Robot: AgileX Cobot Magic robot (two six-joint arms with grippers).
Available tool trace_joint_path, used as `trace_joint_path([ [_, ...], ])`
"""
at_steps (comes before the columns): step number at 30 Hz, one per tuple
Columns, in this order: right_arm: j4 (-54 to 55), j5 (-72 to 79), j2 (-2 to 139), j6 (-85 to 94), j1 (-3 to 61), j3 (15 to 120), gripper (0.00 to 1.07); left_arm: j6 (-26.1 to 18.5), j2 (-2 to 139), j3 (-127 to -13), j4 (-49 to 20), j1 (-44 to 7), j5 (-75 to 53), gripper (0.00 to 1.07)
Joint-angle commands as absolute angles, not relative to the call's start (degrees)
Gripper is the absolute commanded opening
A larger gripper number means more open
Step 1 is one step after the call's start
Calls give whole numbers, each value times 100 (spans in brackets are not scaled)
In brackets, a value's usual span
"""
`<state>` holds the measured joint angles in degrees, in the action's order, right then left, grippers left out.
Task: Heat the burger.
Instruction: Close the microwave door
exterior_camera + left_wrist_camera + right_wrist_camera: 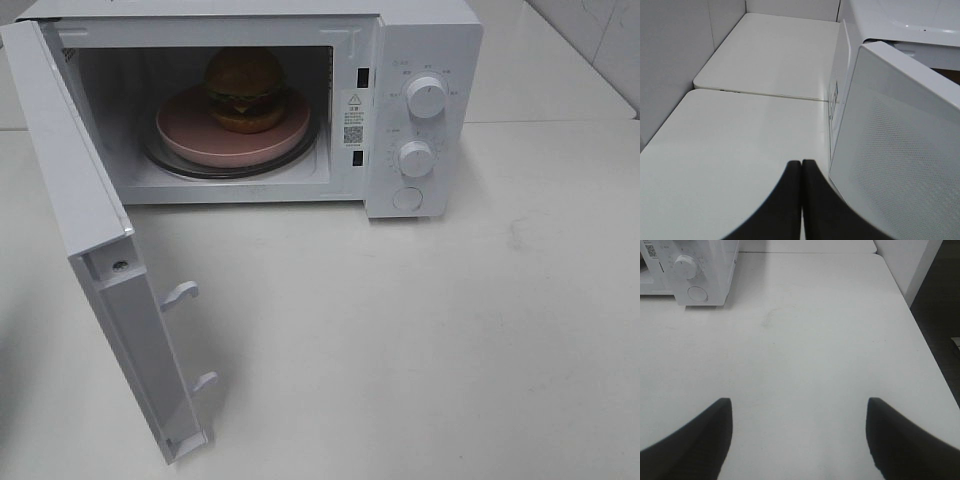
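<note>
Viewing the high camera first, I see the microwave (425, 40) standing at the far edge of the counter (420, 340), with its door (80, 200) swung wide open toward the near left corner. The burger (245, 88) sits upright inside the cavity, on the pink plate (190, 135). The plate rests on the glass turntable (165, 163). Two latch hooks (182, 292) project from the door's inner face. On the control panel, two knobs (427, 99) stand one above the other, with a round button (408, 198) below them.

On the left wrist camera, the left gripper (801, 165) has its fingers pressed together with nothing between them. It hangs over bare counter, just beside the door's outer face, whose mesh window fills that side of the picture.

On the right wrist camera, the right gripper (799, 402) has its fingers spread wide and grips nothing. It hangs over bare counter, well apart from the microwave. Only the control-panel corner, with the lower knob and the button, shows beyond it.
</note>
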<state>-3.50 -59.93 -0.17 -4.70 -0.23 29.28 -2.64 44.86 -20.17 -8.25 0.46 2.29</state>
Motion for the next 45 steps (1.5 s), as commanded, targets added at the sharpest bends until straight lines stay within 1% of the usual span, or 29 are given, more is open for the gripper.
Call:
trace_joint_path([
  [1, -332, -5964, -172, -435, -52, 2922, 71, -309, 4750, -1656, -825, -178, 1249, 0],
  [2, -332, -5964, -172, -435, -52, 2922, 71, -298, 4910, -1415, -773, -355, 1793, 0],
  [3, -332, -5964, -172, -435, -52, 2922, 71, -298, 4910, -1415, -773, -355, 1793, 0],
  [4, -332, -5964, -172, -435, -52, 2922, 71, -252, 5065, -1238, -653, -516, 2257, 0],
  [9, -332, -5964, -172, -435, -52, 2922, 71, -252, 5472, -1071, -212, -693, 2796, 0],
  [11, -332, -5964, -172, -435, -52, 2922, 71, -80, 5884, -1071, 138, -710, 3037, 0],
  [12, -332, -5964, -172, -435, -52, 2922, 71, -80, 5884, -1071, 138, -710, 3037, 0],
  [14, -332, -5964, -172, -435, -52, 2922, 71, 384, 6245, -1071, 470, -710, 3306, 0],
  [15, -332, -5964, -172, -435, -52, 2922, 71, 384, 6245, -1071, 470, -710, 3306, 0],
  [16, -332, -5964, -172, -435, -52, 2922, 71, 699, 6463, -1071, 705, -710, 3484, 0],
  [17, -332, -5964, -172, -435, -52, 2922, 71, 699, 6463, -1071, 705, -710, 3484, 0],
  [18, -332, -5964, -172, -435, -52, 2922, 71, 1026, 6686, -1071, 957, -710, 3650, 0],
  [19, -332, -5964, -172, -435, -52, 2922, 71, 1163, 6801, -1071, 1112, -710, 3759, 0],
  [20, -332, -5964, -172, -435, -52, 2922, 71, 1163, 6801, -1071, 1112, -710, 3759, 0],
  [22, -332, -5964, -172, -435, -52, 2922, 71, 1404, 7099, -1071, 1576, -710, 4120, 0],
  [23, -332, -5964, -172, -435, -52, 2922, 71, 1404, 7099, -1071, 1576, -710, 4120, 0],
  [24, -332, -5964, -172, -435, -52, 2922, 71, 1427, 7282, -1071, 1862, -710, 4366, 0],
  [26, -332, -5964, -172, -435, -52, 2922, 71, 1427, 7363, -1071, 1960, -710, 4475, 0],
  [27, -332, -5964, -172, -435, -52, 2922, 71, 1427, 7546, -1071, 2160, -710, 4744, 0],
  [29, -332, -5964, -172, -435, -52, 2922, 71, 1427, 7597, -1083, 2189, -745, 4836, 0],
  [31, -332, -5964, -172, -435, -52, 2922, 71, 1421, 7764, -1146, 2189, -963, 4950, 0],
  [32, -332, -5964, -172, -435, -52, 2922, 71, 1421, 7764, -1146, 2189, -963, 4950, 0],
  [34, -332, -5964, -172, -435, -52, 2922, 71, 1335, 7947, -1278, 2160, -1272, 4950, 0],
  [35, -332, -5964, -172, -435, -52, 2922, 71, 1335, 7947, -1278, 2160, -1272, 4950, 0],
  [36, -332, -5964, -172, -435, -52, 2922, 71, 1318, 8090, -1369, 2063, -1467, 4956, 0],
  [38, -332, -5964, -172, -435, -52, 2922, 71, 1318, 8165, -1421, 1971, -1553, 4956, 0],
  [40, -332, -5964, -172, -435, -52, 2922, 71, 1318, 8342, -1593, 1576, -1822, 4968, 0],
  [43, -332, -5964, -172, -435, -52, 2922, 71, 1318, 8377, -1633, 1473, -1891, 4968, 0],
  [45, -332, -5964, -172, -435, -52, 2922, 71, 1272, 8400, -1776, 1266, -2063, 4939, 0],
])
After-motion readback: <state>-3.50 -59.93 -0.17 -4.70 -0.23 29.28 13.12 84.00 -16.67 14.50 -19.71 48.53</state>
